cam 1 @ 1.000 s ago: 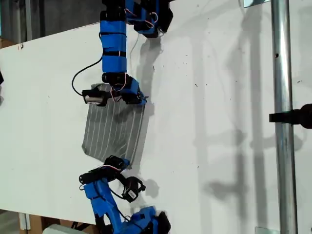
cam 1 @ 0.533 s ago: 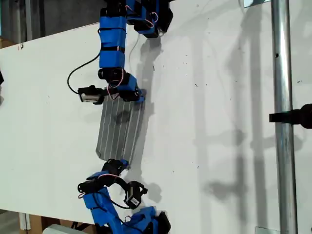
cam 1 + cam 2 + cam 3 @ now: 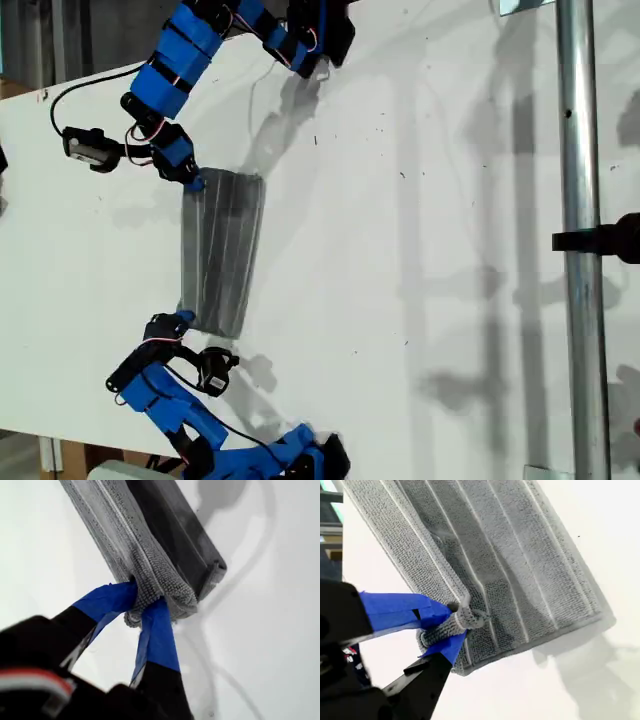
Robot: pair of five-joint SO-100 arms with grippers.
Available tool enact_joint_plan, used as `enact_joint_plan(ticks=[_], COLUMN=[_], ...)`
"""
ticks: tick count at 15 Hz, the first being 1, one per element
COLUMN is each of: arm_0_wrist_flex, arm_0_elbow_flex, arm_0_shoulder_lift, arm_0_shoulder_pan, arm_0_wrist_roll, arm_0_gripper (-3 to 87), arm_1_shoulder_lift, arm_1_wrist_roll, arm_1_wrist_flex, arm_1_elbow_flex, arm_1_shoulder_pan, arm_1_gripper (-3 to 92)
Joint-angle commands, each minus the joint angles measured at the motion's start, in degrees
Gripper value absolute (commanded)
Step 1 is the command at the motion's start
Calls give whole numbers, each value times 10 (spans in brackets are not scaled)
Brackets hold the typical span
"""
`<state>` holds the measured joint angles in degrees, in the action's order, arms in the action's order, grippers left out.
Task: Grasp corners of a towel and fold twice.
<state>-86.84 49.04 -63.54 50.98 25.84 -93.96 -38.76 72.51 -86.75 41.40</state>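
White table [image 3: 420, 200], metal pole [image 3: 580, 250]

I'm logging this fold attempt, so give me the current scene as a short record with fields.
surface: white table
towel: grey striped towel, doubled over into a narrow band between the two arms
first gripper: my first gripper, jaws closed on a bunched towel corner
second gripper: my second gripper, jaws closed on a bunched towel corner
background: metal pole at the exterior view's right
fold state: one fold visible, second not yet done
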Motion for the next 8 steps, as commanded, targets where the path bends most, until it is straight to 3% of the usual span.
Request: enact_joint_plan(ticks=[1, 5, 8], arm_0_wrist_flex=[-4, -71, -87], arm_0_elbow_flex=[10, 23, 33], arm_0_shoulder_lift=[-36, 14, 54], arm_0_shoulder_pan=[14, -23, -21], arm_0_wrist_roll=[-4, 48, 66], arm_0_gripper=[-29, -13, 11], arm_1_shoulder_lift=[-55, -8, 62], arm_1_wrist_roll=[9, -74, -106], arm_1_wrist_flex=[-11, -94, -161], arm_1_elbow_flex=[9, -149, -203], arm_1_shoulder_pan=[-4, -91, -111], arm_1_gripper=[-3, -3, -3])
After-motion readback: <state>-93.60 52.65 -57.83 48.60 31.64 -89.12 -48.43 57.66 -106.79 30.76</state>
